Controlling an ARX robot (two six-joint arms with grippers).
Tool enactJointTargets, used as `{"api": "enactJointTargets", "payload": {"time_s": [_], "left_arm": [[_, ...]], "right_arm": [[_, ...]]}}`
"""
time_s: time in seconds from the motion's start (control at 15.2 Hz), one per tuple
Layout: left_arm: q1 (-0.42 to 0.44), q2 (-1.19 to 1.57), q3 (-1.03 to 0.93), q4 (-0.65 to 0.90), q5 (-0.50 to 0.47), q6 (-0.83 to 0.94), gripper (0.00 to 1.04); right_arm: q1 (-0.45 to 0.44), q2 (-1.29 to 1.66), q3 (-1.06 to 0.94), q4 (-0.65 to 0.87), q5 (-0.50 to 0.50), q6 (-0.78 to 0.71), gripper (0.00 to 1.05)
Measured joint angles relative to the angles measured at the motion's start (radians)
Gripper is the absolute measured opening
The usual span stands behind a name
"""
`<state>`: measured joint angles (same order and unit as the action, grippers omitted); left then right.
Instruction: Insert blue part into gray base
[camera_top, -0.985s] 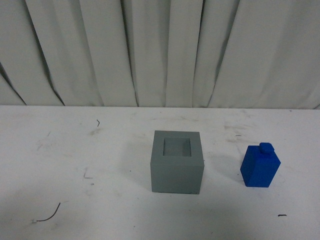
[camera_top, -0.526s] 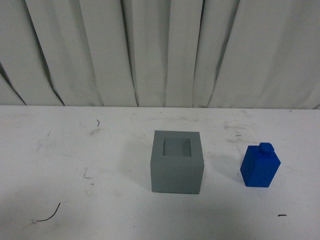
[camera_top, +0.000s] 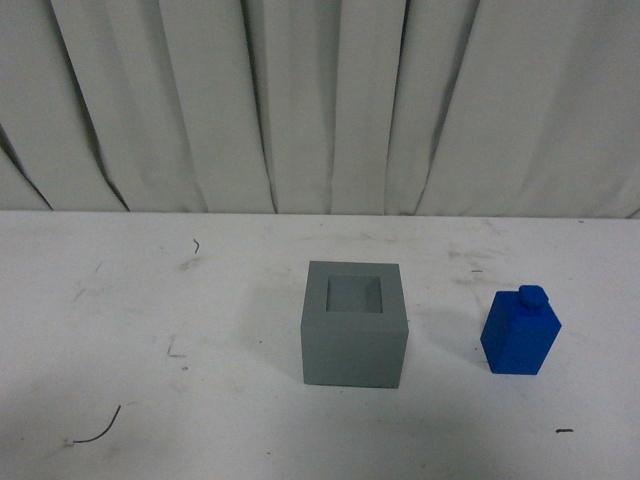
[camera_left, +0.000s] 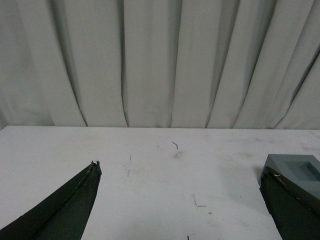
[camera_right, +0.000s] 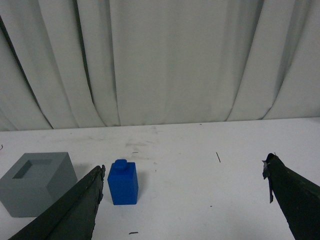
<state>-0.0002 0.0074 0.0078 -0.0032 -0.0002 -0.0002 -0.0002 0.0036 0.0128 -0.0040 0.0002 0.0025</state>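
Both my left gripper (camera_left: 180, 168) and right gripper (camera_right: 183, 166) hang spread wide, empty. The blue block (camera_top: 520, 335) stands upright, apart to the right of the gray cube (camera_top: 353, 325). A skewed pinch could topple it or jam it on the cube's rim

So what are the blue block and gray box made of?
The blue part looks like hard plastic: even bright color, crisp edges, little shine. The gray base looks like matte plastic too: flat uniform gray, sharp corners. Looks alone can't confirm it.
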Motion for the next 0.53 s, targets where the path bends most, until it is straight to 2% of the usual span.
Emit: {"api": "enactJointTargets", "payload": {"time_s": [0.53], "left_arm": [[0.0, 0.0, 0.0, 0.0, 0.0, 0.0, 0.98]], "right_arm": [[0.004, 0.003, 0.002, -0.011, 0.015, 0.004, 0.98]]}}
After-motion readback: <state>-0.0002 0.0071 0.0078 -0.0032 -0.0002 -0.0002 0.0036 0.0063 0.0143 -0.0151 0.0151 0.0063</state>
